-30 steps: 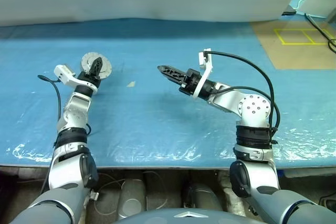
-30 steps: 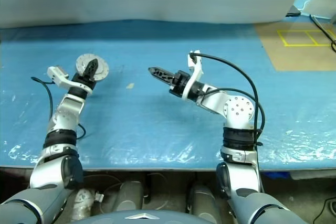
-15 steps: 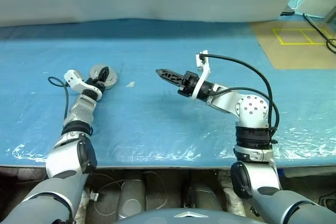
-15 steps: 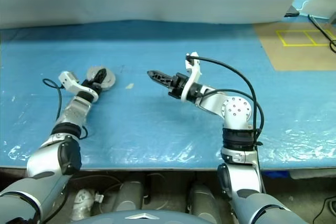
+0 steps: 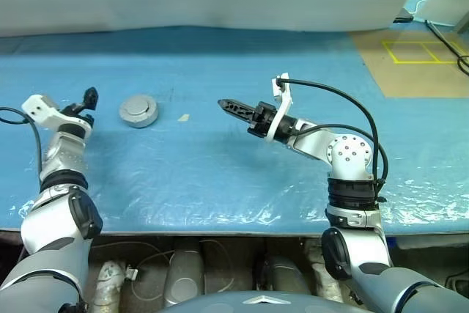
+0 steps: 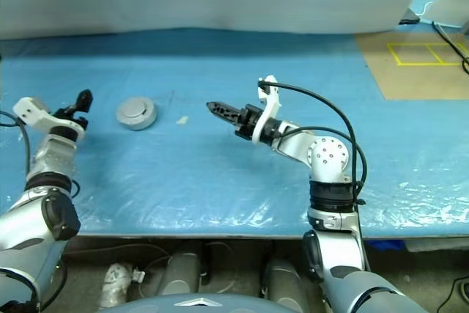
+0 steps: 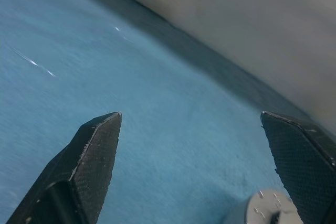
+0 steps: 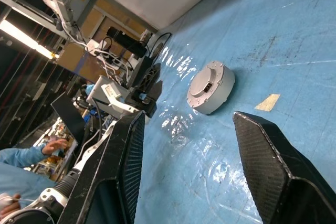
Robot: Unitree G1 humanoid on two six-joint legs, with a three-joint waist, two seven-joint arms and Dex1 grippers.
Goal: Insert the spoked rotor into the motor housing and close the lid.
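Observation:
The motor housing (image 5: 141, 119) is a round grey puck on the blue table, left of centre. The plain grey lid (image 5: 137, 107) lies flat on top of it. The spoked rotor is hidden. My left gripper (image 5: 89, 98) hangs open and empty, a hand's width left of the housing and clear of it. Its wrist view has the lid (image 7: 265, 211) low between the spread fingers (image 7: 100, 145). My right gripper (image 5: 227, 105) hovers above the table's middle, pointing left toward the housing (image 8: 211, 87). It is open, with nothing between its fingers (image 8: 268, 166).
A small pale scrap (image 5: 184, 117) lies on the table between the housing and my right gripper. A brown patch with yellow tape (image 5: 410, 56) is at the back right. A person's blue sleeve (image 8: 23, 158) and equipment racks stand beyond the table's left end.
My left gripper has opened, let go of the lid and swung left, away from the housing. The lid now rests flat on the housing. The right arm has stayed put.

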